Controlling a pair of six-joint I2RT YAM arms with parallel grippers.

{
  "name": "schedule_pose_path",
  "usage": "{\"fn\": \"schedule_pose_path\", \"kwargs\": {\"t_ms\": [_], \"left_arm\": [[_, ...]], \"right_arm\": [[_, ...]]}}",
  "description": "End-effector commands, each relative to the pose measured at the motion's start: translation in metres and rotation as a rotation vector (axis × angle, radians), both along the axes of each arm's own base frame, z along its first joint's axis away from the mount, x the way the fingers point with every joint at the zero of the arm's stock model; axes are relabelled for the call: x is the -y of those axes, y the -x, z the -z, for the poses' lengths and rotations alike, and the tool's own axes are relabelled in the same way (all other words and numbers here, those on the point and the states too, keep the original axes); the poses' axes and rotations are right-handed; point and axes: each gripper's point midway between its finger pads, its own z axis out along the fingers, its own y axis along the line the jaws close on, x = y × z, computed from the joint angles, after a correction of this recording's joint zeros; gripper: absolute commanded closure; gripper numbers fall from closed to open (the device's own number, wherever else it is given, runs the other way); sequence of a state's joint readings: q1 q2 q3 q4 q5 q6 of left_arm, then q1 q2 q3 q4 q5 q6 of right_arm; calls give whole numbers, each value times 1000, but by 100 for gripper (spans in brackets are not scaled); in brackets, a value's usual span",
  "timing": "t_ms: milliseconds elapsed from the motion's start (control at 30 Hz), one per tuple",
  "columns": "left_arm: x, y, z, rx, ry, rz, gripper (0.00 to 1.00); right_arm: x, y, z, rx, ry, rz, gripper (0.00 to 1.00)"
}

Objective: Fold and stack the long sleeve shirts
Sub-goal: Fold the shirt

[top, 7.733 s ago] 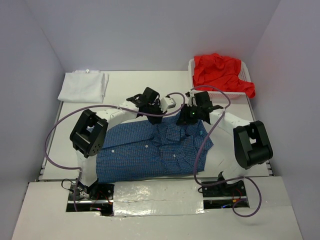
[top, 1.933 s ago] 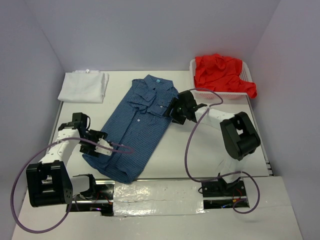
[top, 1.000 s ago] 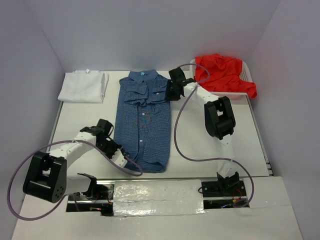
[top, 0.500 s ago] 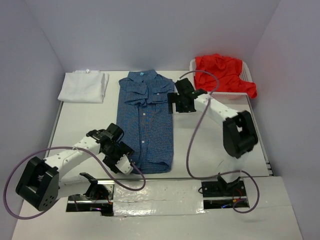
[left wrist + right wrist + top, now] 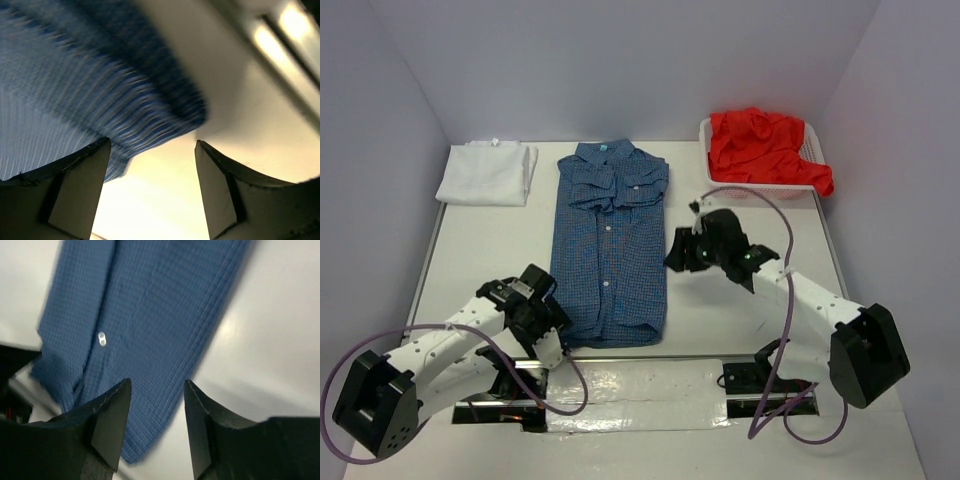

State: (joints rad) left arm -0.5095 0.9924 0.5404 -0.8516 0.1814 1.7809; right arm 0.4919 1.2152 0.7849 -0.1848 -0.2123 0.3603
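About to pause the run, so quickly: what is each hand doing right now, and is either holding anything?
Left hand: open, holding nothing, near the blue checked shirt's hem.
Right hand: open, holding nothing.

Blue checked shirt point(image 5: 70, 75), blurred, fills the upper left; left gripper point(image 5: 150, 150) gapes over pale table point(image 5: 240, 115), seemingly empty.
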Motion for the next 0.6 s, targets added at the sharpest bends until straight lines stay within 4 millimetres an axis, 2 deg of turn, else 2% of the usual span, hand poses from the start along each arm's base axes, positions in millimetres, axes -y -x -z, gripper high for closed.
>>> {"fn": "schedule_pose_path", "kwargs": {"t_ms": [0,33,133,233,267,300,333,400,433,500,567], "left_arm": [[-7,-3,12,93,-58,161,19],[-10,-1,21,89,-72,167,18],[1,-12,24,116,-30,148,16],[20,-12,20,64,55,125,15],[27,-8,19,42,77,136,16],[30,-6,19,21,87,120,17],[33,-3,21,10,97,119,19],[33,6,29,-19,98,128,25],[33,9,32,-25,95,137,34],[35,12,34,-31,112,137,47],[37,13,32,-37,125,133,52]], "right_arm": [[-14,57,29,-178,-92,-41,43],[-15,65,33,-192,-102,-32,40],[-14,84,48,-254,-119,3,35],[-25,103,62,-327,-156,-29,30],[-27,111,75,-376,-132,-41,29],[-30,119,79,-405,-125,-59,28],[-33,130,85,-432,-112,-85,28],[-37,138,92,-461,-122,-92,28],[-40,143,96,-481,-146,-84,28],[-43,146,99,-502,-164,-79,28],[-43,146,103,-522,-153,-64,29]]}}
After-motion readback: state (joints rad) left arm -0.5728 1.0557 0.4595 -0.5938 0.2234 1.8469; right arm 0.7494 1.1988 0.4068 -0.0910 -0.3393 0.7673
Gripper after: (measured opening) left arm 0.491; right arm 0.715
